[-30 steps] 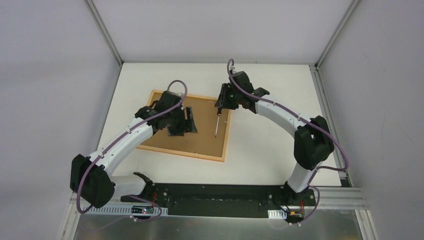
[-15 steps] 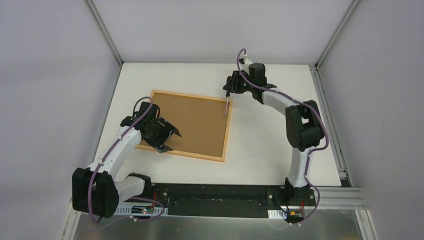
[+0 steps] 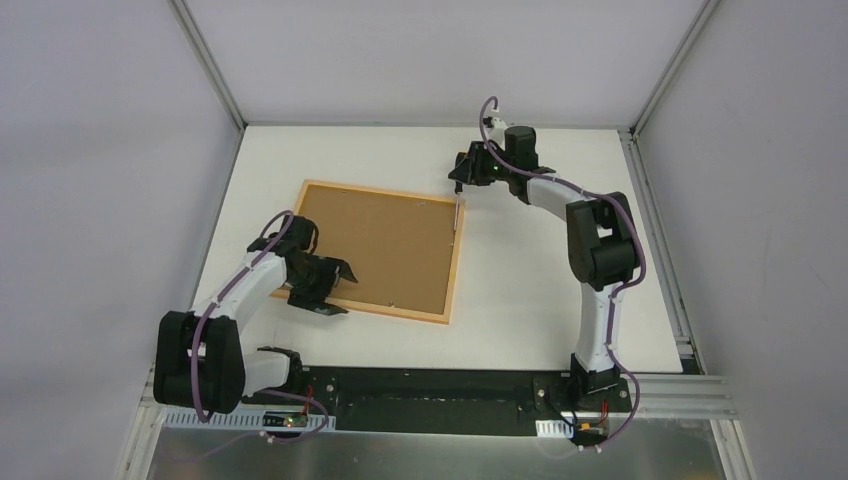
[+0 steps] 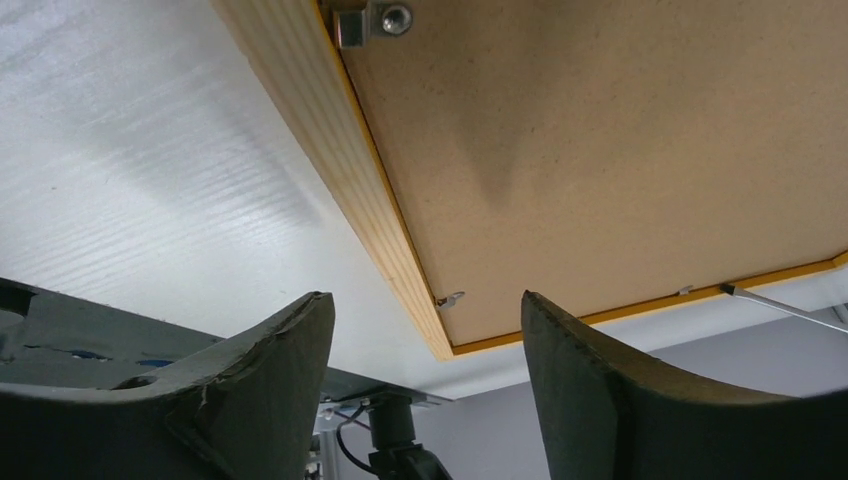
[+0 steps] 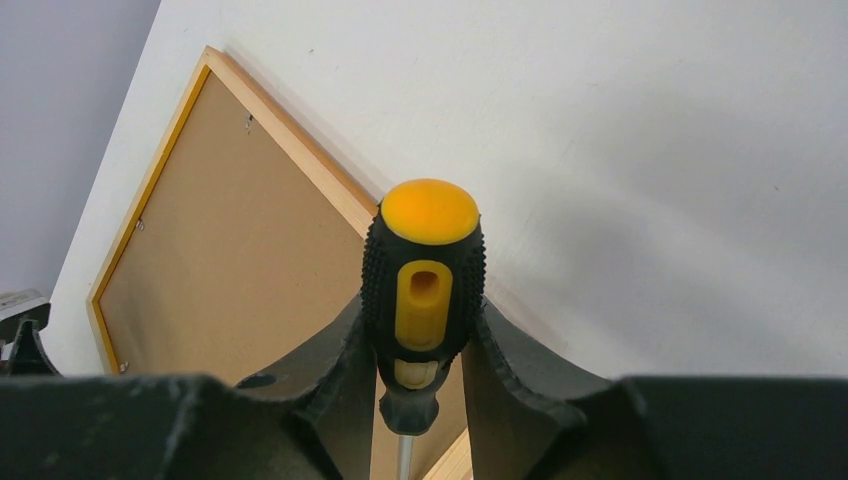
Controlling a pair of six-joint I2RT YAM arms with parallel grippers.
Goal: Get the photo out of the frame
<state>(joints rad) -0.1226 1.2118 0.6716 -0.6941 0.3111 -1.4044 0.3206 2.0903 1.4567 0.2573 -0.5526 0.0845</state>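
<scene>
Top view: the frame (image 3: pixel 400 312) lies back-up left of centre with its backing board (image 3: pixel 385 245) still in, so the photo is hidden from me. My left gripper (image 3: pixel 335 290) gapes empty at the frame's lower-left edge. The right gripper (image 3: pixel 461 184) sits at its upper-right corner.

Left wrist: a small tab (image 4: pixel 450 298) pins the board.

Right wrist: the jaws clamp the screwdriver (image 5: pixel 425 290). With nothing bracing it, the frame may skid, and the tip could slip and gouge the board.
</scene>
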